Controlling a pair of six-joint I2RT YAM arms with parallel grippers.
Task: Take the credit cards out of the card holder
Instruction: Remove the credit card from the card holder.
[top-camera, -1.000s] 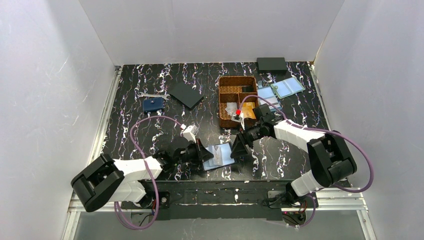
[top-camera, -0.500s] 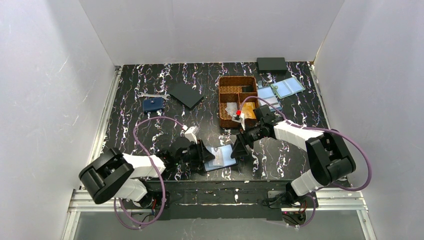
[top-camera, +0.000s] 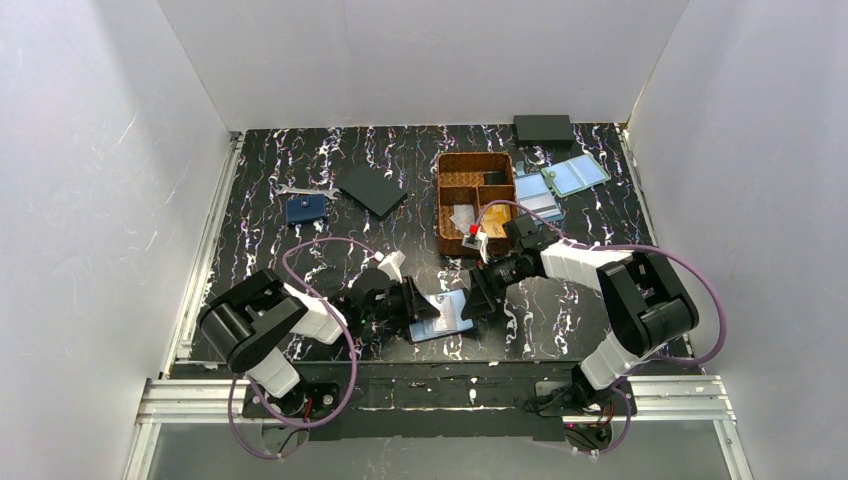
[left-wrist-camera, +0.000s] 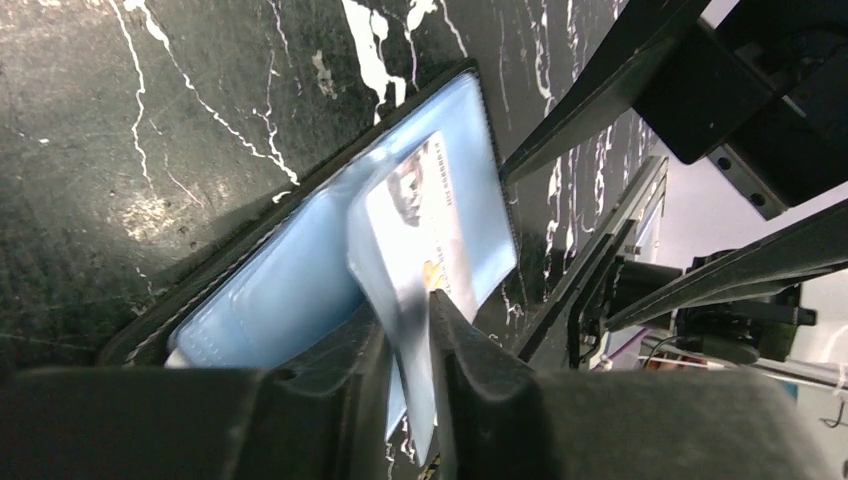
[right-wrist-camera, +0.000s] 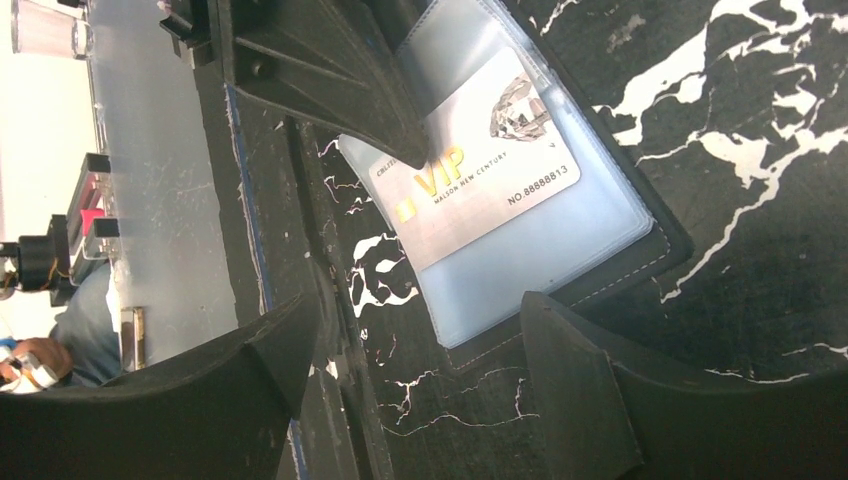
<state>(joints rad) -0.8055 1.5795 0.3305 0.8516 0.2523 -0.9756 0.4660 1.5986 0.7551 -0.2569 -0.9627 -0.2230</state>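
The open card holder (top-camera: 452, 316) lies at six o'clock on the table (top-camera: 300, 250). At its nine o'clock, the left gripper (left-wrist-camera: 405, 345) is set narrow about the VIP card (right-wrist-camera: 470, 185)'s sleeve (left-wrist-camera: 372, 262); a grip cannot be told. The right gripper (right-wrist-camera: 420, 315), spread wide at three o'clock, is best closed on the card alone.

The table (top-camera: 290, 250) is black with thin white veins, like marble. The card holder (top-camera: 455, 316) has pale blue, clear inner faces and a black rim with light stitching. The card (right-wrist-camera: 475, 175) in its sleeve is silver-grey, with "VIP" in gold letters, a small gold chip and fine dark print. The basket (top-camera: 441, 200) is brown and woven, and the orange-gold card (top-camera: 495, 217) shows inside it. Two other holders (top-camera: 560, 182) are pale blue. The small wallet (top-camera: 305, 209) is navy. The flat square (top-camera: 371, 189) and the box (top-camera: 543, 128) are black. The arms (top-camera: 585, 262) are white and black, with purple cables (top-camera: 320, 240). The walls (top-camera: 420, 60) are white.
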